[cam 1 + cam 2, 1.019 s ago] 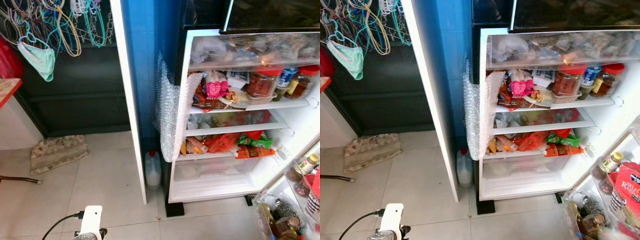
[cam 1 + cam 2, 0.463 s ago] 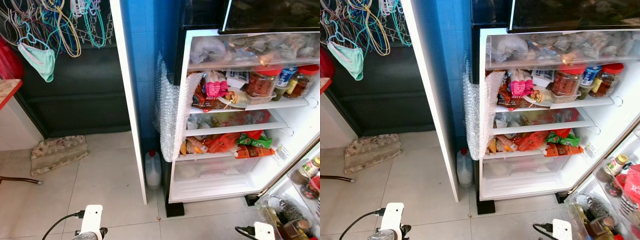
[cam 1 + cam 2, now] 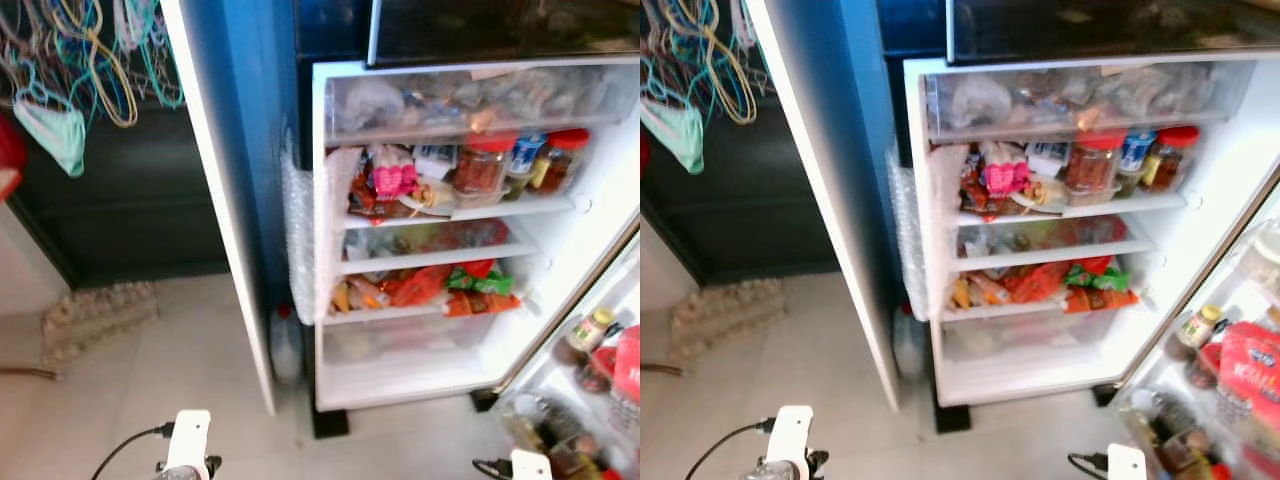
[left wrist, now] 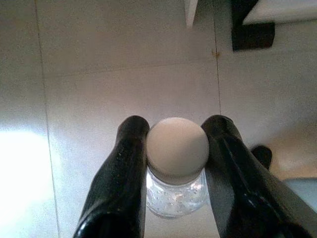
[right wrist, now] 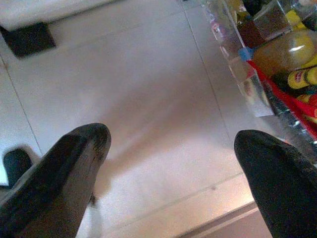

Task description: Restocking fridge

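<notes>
The fridge (image 3: 585,235) stands open, its shelves packed with jars (image 3: 478,165), packets and bags. In the left wrist view my left gripper (image 4: 176,124) is shut on a small clear bottle with a round pale cap (image 4: 177,148), held over the tiled floor. My right gripper (image 5: 171,136) is open with its fingers wide apart and nothing between them. It hangs low over the floor beside the fridge door's shelf (image 5: 257,59). Both wrists (image 3: 187,452) (image 3: 526,465) show at the bottom of the eye views, in front of the fridge.
The open fridge door (image 3: 590,370) at the right carries bottles and jars. A white panel edge (image 3: 215,200) stands left of the fridge, with bubble wrap (image 3: 298,230) and a plastic jug (image 3: 285,345) beside it. Hangers (image 3: 90,50) and a floor mat (image 3: 95,315) are at the left.
The whole picture has shifted left and blurred, so the camera has moved. My right wrist has come into view at the bottom right. The left gripper still holds the bottle.
</notes>
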{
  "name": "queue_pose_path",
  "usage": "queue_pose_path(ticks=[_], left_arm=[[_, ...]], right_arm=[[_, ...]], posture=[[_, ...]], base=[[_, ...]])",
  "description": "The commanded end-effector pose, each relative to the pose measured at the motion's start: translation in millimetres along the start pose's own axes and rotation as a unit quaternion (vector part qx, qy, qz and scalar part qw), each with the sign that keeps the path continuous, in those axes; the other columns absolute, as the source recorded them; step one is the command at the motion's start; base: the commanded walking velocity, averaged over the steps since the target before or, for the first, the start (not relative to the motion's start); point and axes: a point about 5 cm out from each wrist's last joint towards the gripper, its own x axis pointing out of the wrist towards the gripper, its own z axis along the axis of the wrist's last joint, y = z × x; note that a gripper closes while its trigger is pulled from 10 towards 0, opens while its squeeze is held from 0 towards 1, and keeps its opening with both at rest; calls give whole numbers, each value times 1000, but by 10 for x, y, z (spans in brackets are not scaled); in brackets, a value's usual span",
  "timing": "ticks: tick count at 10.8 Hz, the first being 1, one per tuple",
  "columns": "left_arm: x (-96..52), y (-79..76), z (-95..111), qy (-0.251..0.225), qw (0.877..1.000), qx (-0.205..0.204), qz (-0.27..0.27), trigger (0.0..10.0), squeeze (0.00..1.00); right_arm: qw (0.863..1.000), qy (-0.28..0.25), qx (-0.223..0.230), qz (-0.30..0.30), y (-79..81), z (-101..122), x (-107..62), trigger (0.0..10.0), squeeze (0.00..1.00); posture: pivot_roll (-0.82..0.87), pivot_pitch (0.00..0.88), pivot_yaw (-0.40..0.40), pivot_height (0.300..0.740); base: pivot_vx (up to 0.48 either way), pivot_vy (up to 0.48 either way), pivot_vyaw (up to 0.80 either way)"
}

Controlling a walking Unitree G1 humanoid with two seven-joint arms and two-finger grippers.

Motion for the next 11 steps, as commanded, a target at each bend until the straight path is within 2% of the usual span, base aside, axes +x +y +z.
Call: queue_pose_path(ticks=[1, 6, 8, 11], left_arm=[[-5, 23, -49, 10, 1000, 0, 2, 10000, 0], [-5, 32, -41, 8, 1000, 3, 2, 10000, 0], [-3, 30, -31, 8, 1000, 2, 2, 10000, 0], [-3, 30, -10, -4, 1000, -2, 7, 10000, 0]], right_arm=[[1000, -2, -4, 0, 14, 27, 3, 10000, 0], [1000, -2, -13, 2, 19, 22, 3, 10000, 0], [1000, 1, -7, -10, -47, -3, -4, 10000, 0], [1000, 1, -4, -12, -34, 15, -1, 10000, 0]], posture=[[111, 0, -41, 740], [110, 0, -37, 740], [111, 0, -38, 740], [115, 0, -38, 740]], base=[[0, -371, 0], [0, -359, 0], [0, -293, 0], [0, 0, 0]])
